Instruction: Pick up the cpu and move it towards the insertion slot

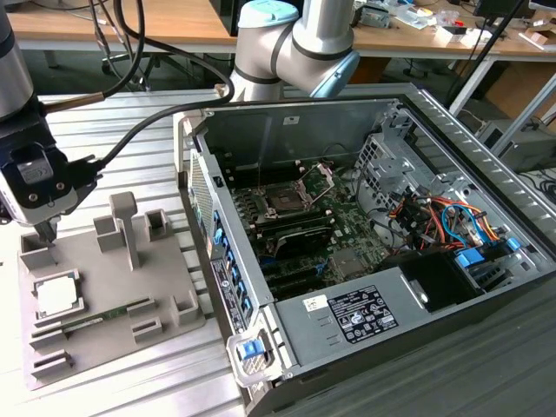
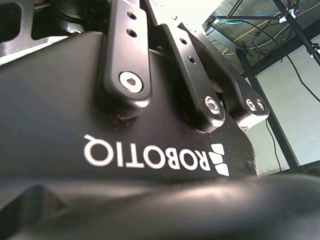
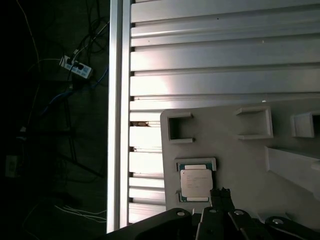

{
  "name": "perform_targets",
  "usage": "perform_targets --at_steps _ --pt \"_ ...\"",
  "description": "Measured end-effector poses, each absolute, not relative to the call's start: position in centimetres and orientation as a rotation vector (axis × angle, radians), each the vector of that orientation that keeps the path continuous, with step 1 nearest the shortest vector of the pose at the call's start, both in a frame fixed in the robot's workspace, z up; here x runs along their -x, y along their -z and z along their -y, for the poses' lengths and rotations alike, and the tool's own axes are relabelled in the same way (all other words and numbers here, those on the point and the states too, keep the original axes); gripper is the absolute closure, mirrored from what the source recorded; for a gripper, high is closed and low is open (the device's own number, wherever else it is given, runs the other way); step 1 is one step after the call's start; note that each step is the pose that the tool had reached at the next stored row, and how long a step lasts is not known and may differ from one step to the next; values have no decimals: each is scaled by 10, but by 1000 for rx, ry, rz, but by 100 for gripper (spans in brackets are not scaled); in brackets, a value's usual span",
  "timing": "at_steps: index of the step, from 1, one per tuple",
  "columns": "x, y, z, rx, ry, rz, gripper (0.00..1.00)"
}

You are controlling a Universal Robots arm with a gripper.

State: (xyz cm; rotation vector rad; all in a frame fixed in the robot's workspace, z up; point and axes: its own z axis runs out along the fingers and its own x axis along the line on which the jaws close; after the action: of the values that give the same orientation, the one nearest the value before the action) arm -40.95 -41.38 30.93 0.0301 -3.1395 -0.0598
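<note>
The cpu (image 1: 57,297), a small flat square chip with a pale silvery top, lies in a square-rimmed pocket of the grey holder plate (image 1: 113,278) at the exterior view's left. My gripper (image 1: 43,233) hangs just above the plate's far left corner, a little behind the cpu and not touching it. Its fingers are shut with nothing in them. In the first wrist view the cpu (image 3: 195,183) lies right beside my gripper (image 3: 220,192). The insertion slot (image 1: 282,199), a dark square socket with its metal load plate (image 1: 321,178) raised, sits in the green motherboard inside the open computer case.
The grey holder plate carries upright posts (image 1: 129,228) and a thin green memory stick (image 1: 106,316). The open case (image 1: 417,287) holds a power supply, cables and drive cage on the exterior view's right. Ribbed aluminium table (image 3: 225,60) lies underneath. The arm's base (image 1: 291,43) stands behind the case.
</note>
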Motion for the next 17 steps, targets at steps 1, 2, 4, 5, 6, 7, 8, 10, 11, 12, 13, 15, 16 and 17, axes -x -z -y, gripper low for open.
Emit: perform_targets --at_steps 1,2,4,5,6,7,8,10,11,12,13,15,16,17 --pt "410 -309 414 -30 60 3140 89" --pt "410 -309 414 -30 60 3140 89" --pt "410 -309 414 -30 60 3140 89" --pt "410 -308 414 -30 60 3140 89" --pt "410 -308 414 -30 60 3140 89" --pt "410 -308 414 -30 60 3140 89" --pt "410 -308 414 -30 60 3140 89" --pt "410 -307 414 -30 60 3140 89" --pt "410 -307 414 -30 60 3140 89" --pt "410 -307 414 -30 60 3140 89" --pt "410 -306 414 -30 60 3140 89" --pt "410 -306 414 -30 60 3140 89" --pt "410 -306 414 -30 60 3140 89" --pt "410 -306 414 -30 60 3140 89"
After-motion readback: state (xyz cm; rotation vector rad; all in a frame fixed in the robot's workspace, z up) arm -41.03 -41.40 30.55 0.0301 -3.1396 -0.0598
